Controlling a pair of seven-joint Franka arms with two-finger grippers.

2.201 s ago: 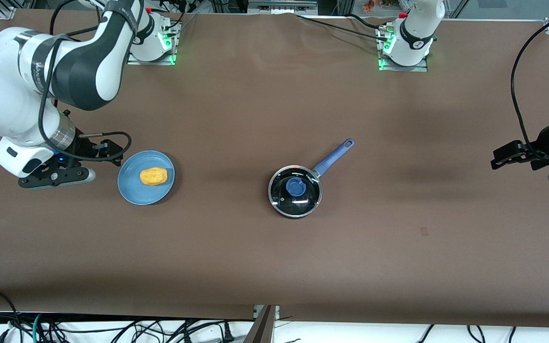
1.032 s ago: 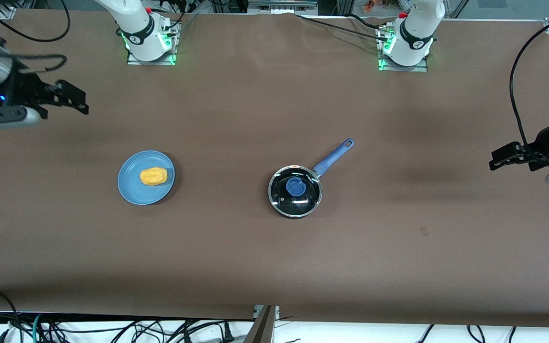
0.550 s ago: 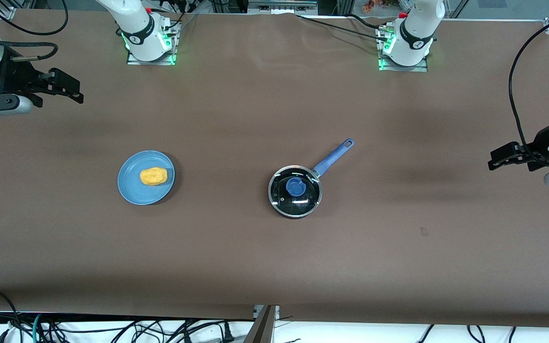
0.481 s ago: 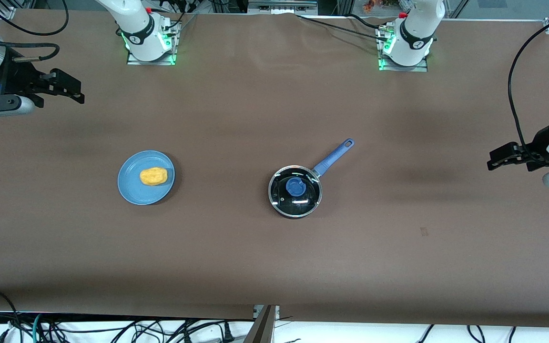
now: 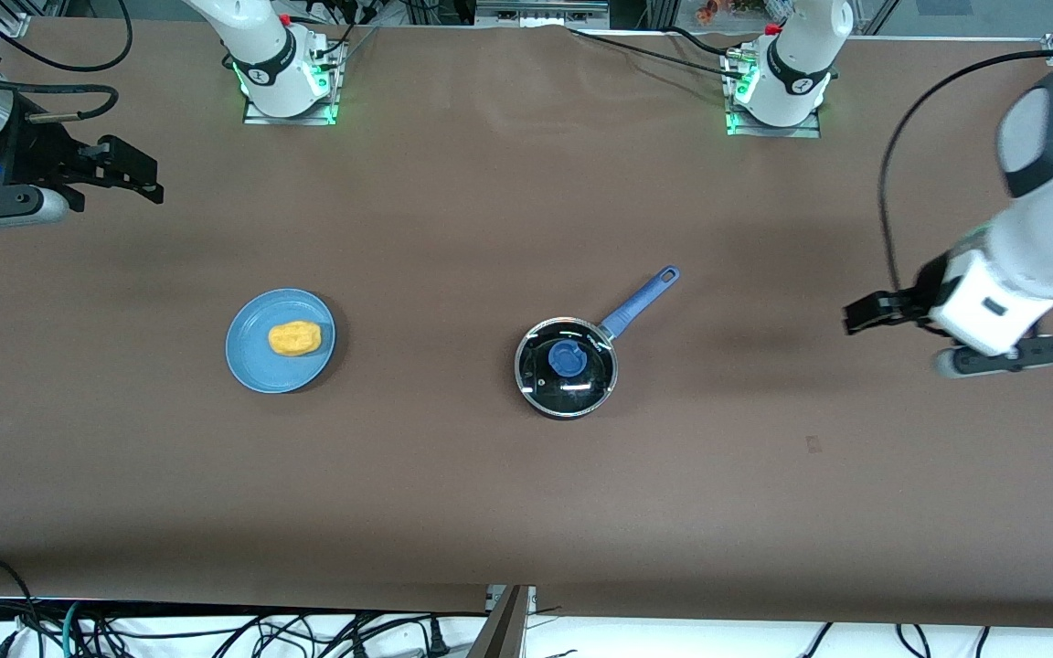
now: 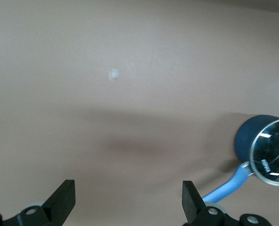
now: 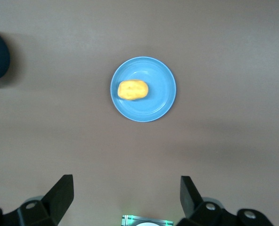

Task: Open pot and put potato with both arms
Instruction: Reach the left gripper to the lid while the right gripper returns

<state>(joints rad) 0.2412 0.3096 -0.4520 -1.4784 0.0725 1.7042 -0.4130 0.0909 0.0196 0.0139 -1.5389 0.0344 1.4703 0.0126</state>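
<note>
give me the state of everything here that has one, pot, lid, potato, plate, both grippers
pot: upright on the table, closed
lid: seated on the pot, untouched
potato: lying on the plate, not held
plate: flat on the table, holding the potato
left gripper: open, empty, over bare table toward the left arm's end
right gripper: open, empty, over bare table toward the right arm's end

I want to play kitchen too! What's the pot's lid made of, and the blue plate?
The lid looks like clear glass in a shiny metal rim: you can see the dark pot through it, and lamps glint on it. Its knob looks like matte blue plastic or rubber. The plate under the potato is smooth, evenly light blue, faintly glossy: plastic or glazed ceramic, hard to say.
</note>
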